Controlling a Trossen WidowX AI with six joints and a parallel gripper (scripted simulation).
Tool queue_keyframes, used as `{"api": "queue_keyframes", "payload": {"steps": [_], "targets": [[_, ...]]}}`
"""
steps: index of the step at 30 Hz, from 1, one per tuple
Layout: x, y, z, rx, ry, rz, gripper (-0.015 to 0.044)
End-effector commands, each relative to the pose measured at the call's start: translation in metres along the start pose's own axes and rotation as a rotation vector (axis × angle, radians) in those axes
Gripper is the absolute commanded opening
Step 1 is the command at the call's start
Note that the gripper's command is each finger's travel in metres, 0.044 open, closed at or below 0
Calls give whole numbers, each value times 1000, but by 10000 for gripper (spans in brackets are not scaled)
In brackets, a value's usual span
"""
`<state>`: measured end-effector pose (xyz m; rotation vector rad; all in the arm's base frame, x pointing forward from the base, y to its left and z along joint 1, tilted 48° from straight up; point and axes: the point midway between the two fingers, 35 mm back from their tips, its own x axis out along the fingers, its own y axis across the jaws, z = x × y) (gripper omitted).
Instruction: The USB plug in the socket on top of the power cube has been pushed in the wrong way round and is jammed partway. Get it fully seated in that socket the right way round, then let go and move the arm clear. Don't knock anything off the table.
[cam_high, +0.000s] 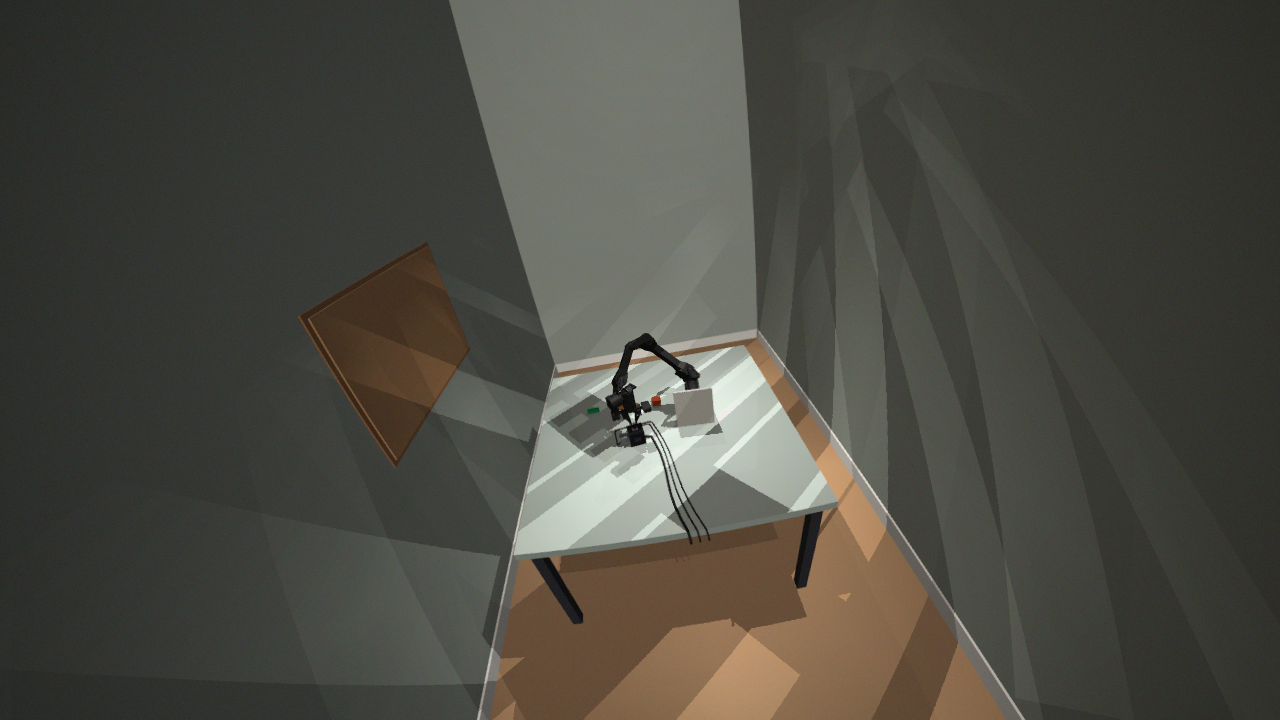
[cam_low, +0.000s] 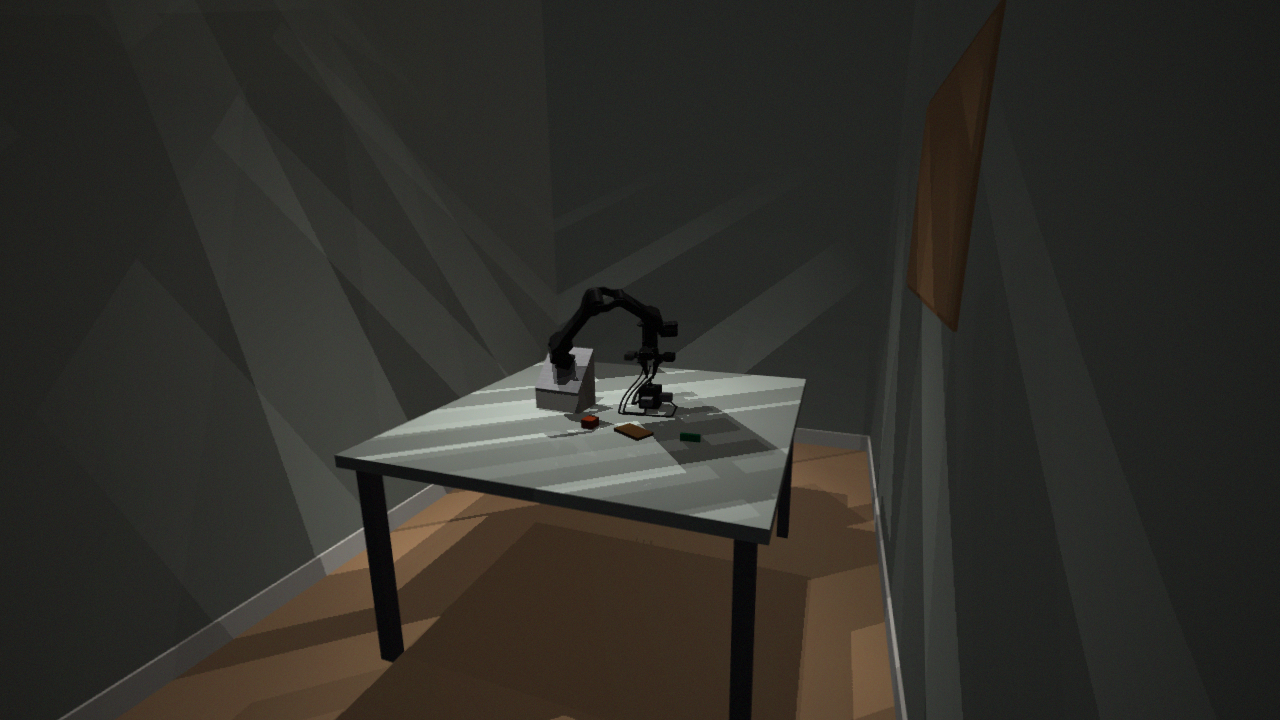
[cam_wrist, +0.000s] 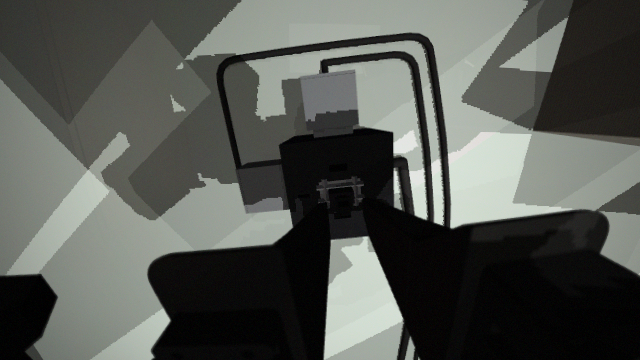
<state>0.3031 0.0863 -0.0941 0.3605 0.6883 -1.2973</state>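
Observation:
The black power cube (cam_high: 636, 436) (cam_low: 650, 394) (cam_wrist: 305, 155) stands on the table (cam_high: 581, 519) (cam_low: 501, 465). Pale plugs stick out at two sides, one at the top (cam_wrist: 330, 95) and one at the left (cam_wrist: 262, 187) of the wrist view. On the cube's top face is a small bright metal-rimmed fitting with a dark middle, at the socket. I cannot tell the USB plug from the socket there, nor its depth or which way round it is. My gripper (cam_high: 634, 421) (cam_low: 651, 374) (cam_wrist: 344, 207) points down over this fitting. Its fingertips are slightly apart, one at each side, with nothing visibly gripped.
Black cables (cam_high: 666, 465) (cam_wrist: 429, 125) loop round the cube and run to the table's edge. A pale box (cam_high: 694, 408) (cam_low: 563, 399) stands at the arm's base. A red block (cam_high: 656, 401) (cam_low: 589, 421), a green block (cam_high: 593, 411) (cam_low: 690, 437) and a flat brown piece (cam_low: 632, 431) lie nearby.

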Motion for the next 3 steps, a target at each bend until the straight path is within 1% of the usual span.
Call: {"api": "queue_keyframes", "payload": {"steps": [1,3], "targets": [[-4,0,0,4,5,-2,95],[-6,0,0,4,5,-2,95]]}}
